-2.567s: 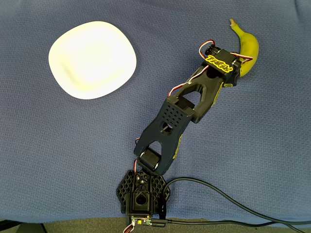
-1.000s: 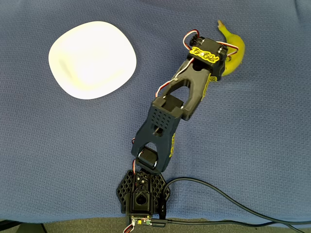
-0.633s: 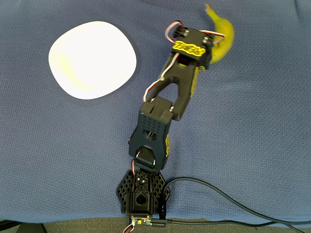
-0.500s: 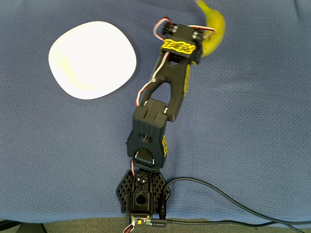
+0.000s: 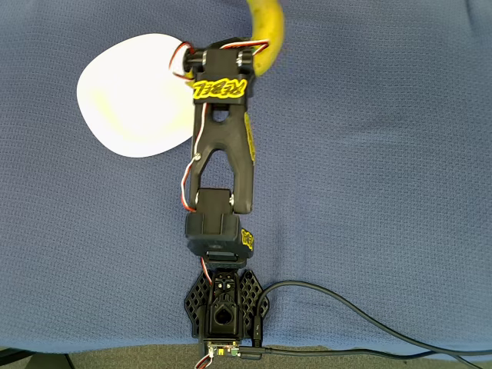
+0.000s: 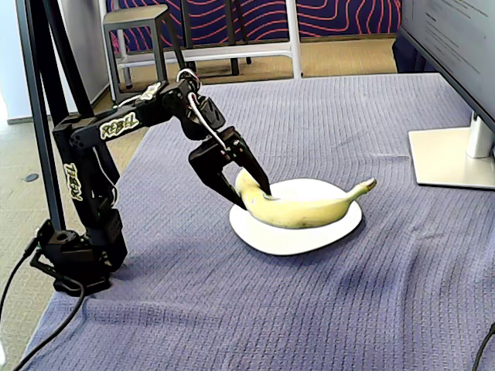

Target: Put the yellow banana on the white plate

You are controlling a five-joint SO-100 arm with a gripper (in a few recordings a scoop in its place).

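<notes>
- A table under a blue woven cloth (image 6: pixel 371 278) carries everything.
- The white plate (image 6: pixel 309 236) lies on it.
- The arm's base (image 6: pixel 73 263) sits left of the plate.
- A monitor foot (image 6: pixel 452 158) stands right of it.

We judged the setting to be an office or lab workspace. A table covered with blue woven cloth (image 6: pixel 371 309) stood on a tan floor. A monitor's grey base (image 6: pixel 452 158) rested at the table's right edge, a metal stool (image 6: pixel 139 31) stood behind, and a partition with red wavy lines (image 6: pixel 340 15) closed the background.
</notes>
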